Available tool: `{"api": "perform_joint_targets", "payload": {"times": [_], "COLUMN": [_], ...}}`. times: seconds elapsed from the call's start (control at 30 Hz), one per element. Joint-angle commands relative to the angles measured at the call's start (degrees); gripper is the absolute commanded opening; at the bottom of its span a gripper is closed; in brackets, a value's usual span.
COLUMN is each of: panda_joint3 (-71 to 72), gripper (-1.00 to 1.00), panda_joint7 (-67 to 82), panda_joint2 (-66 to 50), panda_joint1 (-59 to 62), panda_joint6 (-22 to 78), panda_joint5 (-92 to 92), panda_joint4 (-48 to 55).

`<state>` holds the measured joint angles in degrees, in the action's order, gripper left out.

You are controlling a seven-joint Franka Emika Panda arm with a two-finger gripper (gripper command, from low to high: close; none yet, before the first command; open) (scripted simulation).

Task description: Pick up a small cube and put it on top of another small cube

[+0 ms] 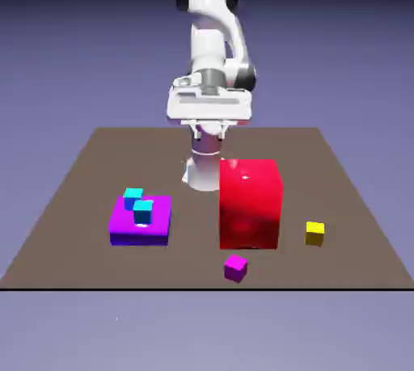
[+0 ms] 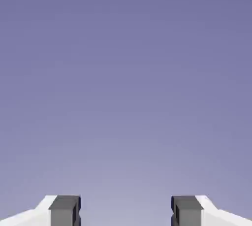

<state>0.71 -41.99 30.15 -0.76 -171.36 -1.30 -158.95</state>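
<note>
The jaws stood wide apart with nothing between them: in the hand view the two grey fingertips [image 2: 64, 210] sat far to either side, and only plain backdrop showed past them. The gripper [image 1: 207, 129] hung high near the far edge of the table [image 1: 81, 175], well above everything. And the target? The small pink cube [image 1: 235, 267] lay on the table close to the near edge, well apart from the jaws, toward the camera and a touch to the exterior view's right. Between the two rose the big red block [image 1: 250, 204], just behind the pink cube, so any straight descent would likely have to clear its top first. The yellow cube [image 1: 314, 233] sat to the exterior view's right of the red block, near but apart from the pink one, with open table around both. Off to the left, two cyan cubes [image 1: 137, 204] rested on a flat purple slab [image 1: 154, 224], out of the way.
</note>
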Motion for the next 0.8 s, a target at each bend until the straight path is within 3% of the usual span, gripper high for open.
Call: {"api": "perform_joint_targets", "payload": {"times": [0.0,0.77], "panda_joint3": [0.6,14.0], "gripper": [0.00,0.00], "panda_joint7": [0.4,9.3], "panda_joint2": [-2.1,-49.8], "panda_joint1": [-0.1,-1.4], "panda_joint6": [2.2,52.6], "panda_joint5": [-1.1,-26.0], "panda_joint4": [1.7,40.8]}}
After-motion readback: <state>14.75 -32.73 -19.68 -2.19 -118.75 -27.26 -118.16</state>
